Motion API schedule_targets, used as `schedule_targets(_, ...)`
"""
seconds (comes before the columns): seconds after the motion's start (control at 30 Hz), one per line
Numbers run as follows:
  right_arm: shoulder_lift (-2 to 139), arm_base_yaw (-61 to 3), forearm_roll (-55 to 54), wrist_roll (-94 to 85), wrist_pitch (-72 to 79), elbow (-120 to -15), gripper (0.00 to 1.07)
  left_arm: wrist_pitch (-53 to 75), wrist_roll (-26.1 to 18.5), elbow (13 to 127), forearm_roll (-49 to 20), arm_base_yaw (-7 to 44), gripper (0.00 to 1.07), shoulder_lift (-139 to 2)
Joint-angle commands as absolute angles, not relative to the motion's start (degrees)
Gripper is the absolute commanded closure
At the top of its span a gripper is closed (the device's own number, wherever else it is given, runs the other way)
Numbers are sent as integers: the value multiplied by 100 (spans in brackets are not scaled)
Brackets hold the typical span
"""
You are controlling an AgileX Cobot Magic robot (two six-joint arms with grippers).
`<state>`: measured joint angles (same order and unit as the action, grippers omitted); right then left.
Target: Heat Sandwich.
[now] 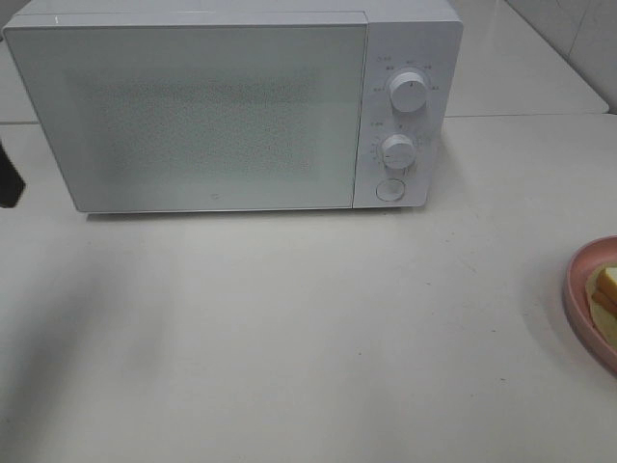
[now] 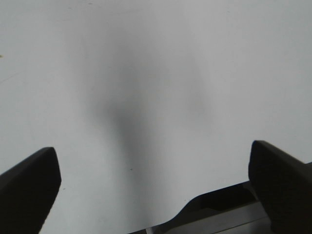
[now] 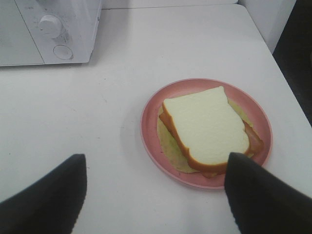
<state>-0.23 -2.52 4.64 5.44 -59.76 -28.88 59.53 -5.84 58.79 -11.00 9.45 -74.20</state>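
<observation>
The sandwich (image 3: 204, 126), white bread with an orange-brown crust, lies on a round pink plate (image 3: 146, 122) on the white table. In the exterior view only part of the plate (image 1: 576, 285) and the sandwich (image 1: 607, 289) shows at the right edge. My right gripper (image 3: 153, 195) is open, just short of the plate, with nothing between its fingers; one fingertip (image 3: 258, 195) overlaps the plate's rim in that view. My left gripper (image 2: 153, 180) is open over bare table. The white microwave (image 1: 193, 111) stands at the back with its door shut.
The microwave has two knobs (image 1: 409, 94) and a round button (image 1: 389, 188) on its right panel. A dark piece of the left arm (image 1: 10, 178) shows at the left edge. The table's right edge (image 3: 287, 83) runs close to the plate.
</observation>
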Motion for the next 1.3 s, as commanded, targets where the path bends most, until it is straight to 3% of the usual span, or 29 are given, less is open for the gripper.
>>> schedule_targets(0.03,-172,-206,481,481,-5959,-2882,32,6194,-453,5689,-802,487,9,-6950)
schedule_targets(0.23,-172,-206,481,481,-5959,-2882,32,6171,-407,5088,-768,63,9,-6194)
schedule_targets(0.67,-172,-206,481,481,-5959,-2882,32,6045,-418,3615,-642,40,9,-4234)
schedule_targets(1.3,-172,-206,481,481,-5959,-2882,32,5942,-390,2819,-688,40,9,-1020)
